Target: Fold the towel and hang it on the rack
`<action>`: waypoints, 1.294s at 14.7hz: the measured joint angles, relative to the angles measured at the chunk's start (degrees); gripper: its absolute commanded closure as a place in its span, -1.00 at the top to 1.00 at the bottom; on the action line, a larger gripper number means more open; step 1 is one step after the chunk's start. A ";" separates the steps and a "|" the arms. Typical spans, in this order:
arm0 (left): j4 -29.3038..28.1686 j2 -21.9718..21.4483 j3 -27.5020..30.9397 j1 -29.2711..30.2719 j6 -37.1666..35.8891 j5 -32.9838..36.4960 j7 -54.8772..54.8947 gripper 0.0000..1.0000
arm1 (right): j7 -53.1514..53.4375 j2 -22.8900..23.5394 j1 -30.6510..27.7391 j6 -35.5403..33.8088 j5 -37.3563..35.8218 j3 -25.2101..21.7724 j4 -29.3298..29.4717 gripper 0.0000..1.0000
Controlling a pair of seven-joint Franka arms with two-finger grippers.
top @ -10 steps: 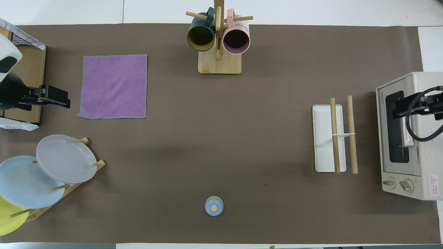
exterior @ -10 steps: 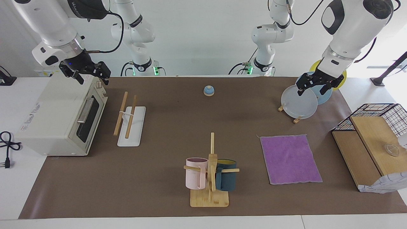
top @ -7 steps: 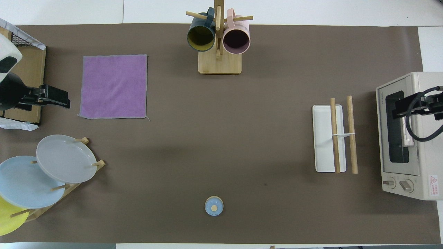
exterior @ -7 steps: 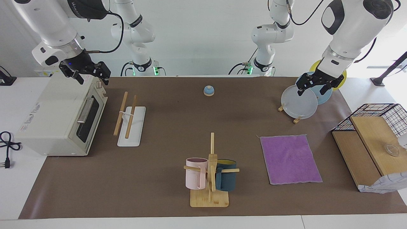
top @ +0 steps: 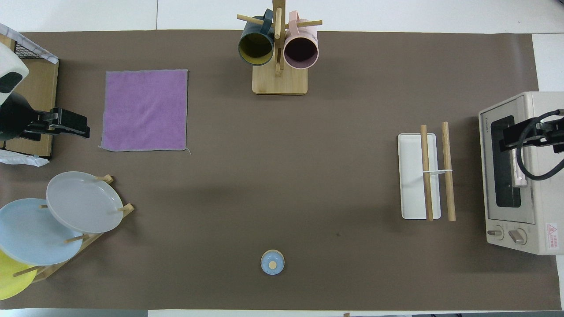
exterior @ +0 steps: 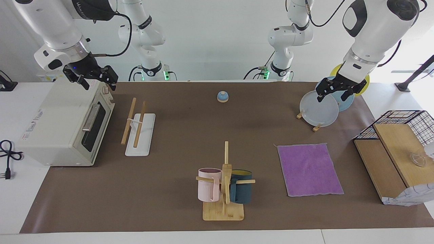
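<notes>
While the purple towel (exterior: 310,169) lay flat and unfolded, far from the rack (exterior: 138,126), my left gripper (exterior: 335,92) and right gripper (exterior: 91,79) hung empty, jaws apart.

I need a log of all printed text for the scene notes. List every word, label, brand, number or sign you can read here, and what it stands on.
"TOSHIBA", faint and uncertain, on the toaster oven door frame.
Red-and-white warning sticker on the oven's top: print too small to read.
Sticker on the oven's side: blurred, unreadable.
Lettering on the right arm's dark band: unreadable.
Nothing printed shows on the towel, rack, mugs or plates.
</notes>
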 measured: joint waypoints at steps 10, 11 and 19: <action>-11.57 -2.39 0.52 4.99 11.80 0.19 0.06 1.00 | 0.00 0.00 0.00 0.00 0.00 0.00 0.00 1.00; -14.92 -2.34 0.55 6.36 15.48 0.19 0.21 1.00 | 0.00 0.00 0.00 0.00 0.00 0.00 0.00 1.00; -23.94 12.37 0.57 11.37 39.11 0.05 0.40 1.00 | 0.00 0.00 0.00 0.00 0.00 0.00 0.00 1.00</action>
